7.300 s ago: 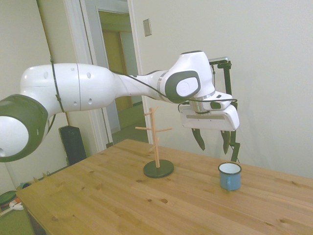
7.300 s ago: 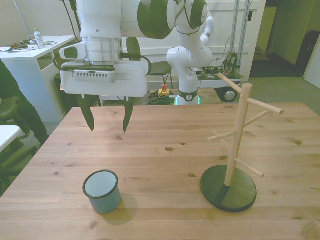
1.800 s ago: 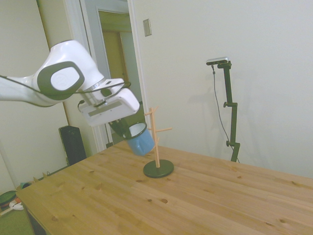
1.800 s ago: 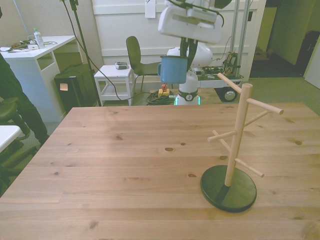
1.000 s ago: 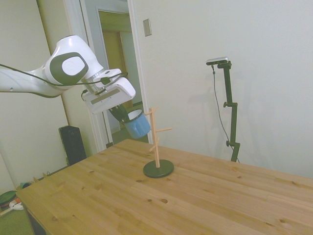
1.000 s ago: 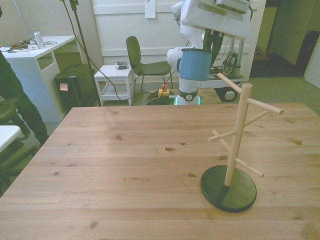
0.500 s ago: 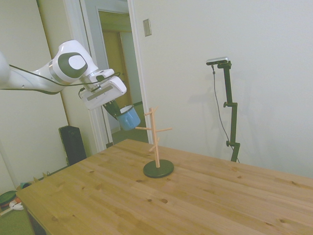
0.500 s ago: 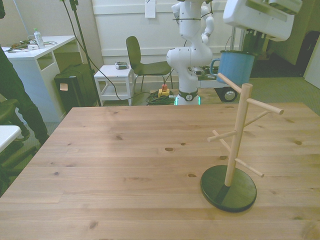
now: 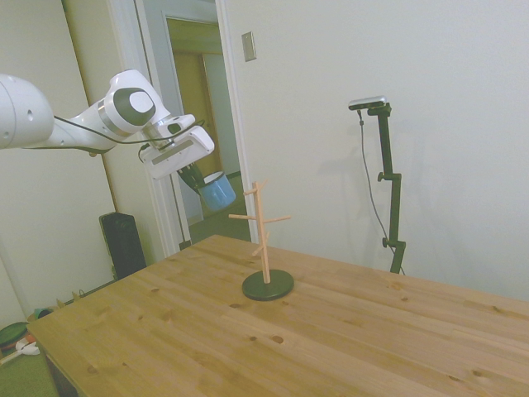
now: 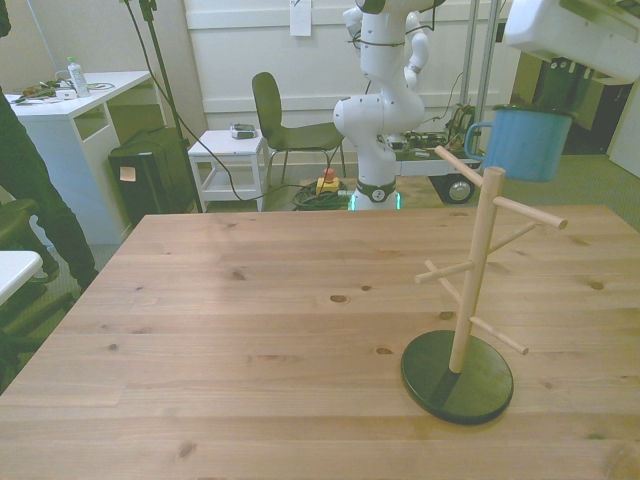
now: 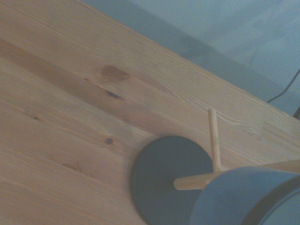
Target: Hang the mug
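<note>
Aloft, the mug (image 10: pixel 525 143) pinched in the tool (image 9: pixel 198 178), handle toward the front view's left, hidden in side view.

A dark chair (image 10: pixel 285 120) stands at upper centre of the front view, a small white trolley (image 10: pixel 229 160) beside it. A white desk (image 10: pixel 70 110) bearing a bottle (image 10: pixel 77 75) fills the upper left.

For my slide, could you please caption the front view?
Gripper holds the mug in the air beside the top of the peg stand, handle toward it, not yet hung.
</note>
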Robot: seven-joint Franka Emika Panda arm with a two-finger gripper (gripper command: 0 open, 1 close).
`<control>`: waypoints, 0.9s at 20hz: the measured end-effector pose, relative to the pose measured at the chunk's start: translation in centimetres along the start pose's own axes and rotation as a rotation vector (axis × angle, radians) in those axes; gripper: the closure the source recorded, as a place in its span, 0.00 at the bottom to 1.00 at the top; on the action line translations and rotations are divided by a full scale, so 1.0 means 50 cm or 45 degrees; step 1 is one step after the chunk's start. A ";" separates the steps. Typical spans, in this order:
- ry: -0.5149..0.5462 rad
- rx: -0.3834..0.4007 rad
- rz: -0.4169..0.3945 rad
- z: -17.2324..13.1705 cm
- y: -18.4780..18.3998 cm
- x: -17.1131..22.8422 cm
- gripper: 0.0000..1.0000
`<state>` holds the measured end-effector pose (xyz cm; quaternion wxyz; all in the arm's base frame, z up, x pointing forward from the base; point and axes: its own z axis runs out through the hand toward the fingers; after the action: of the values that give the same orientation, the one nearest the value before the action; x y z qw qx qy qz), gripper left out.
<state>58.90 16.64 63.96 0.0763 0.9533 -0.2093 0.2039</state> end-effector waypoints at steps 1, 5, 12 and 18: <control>-0.001 0.002 -0.004 -0.004 -0.011 0.001 1.00; -0.003 -0.003 0.017 -0.009 -0.038 0.001 1.00; -0.019 -0.039 0.029 0.037 -0.085 -0.025 1.00; -0.031 -0.056 0.040 0.068 -0.093 -0.018 1.00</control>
<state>61.39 20.37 60.24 0.0914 0.9504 -0.2295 0.1888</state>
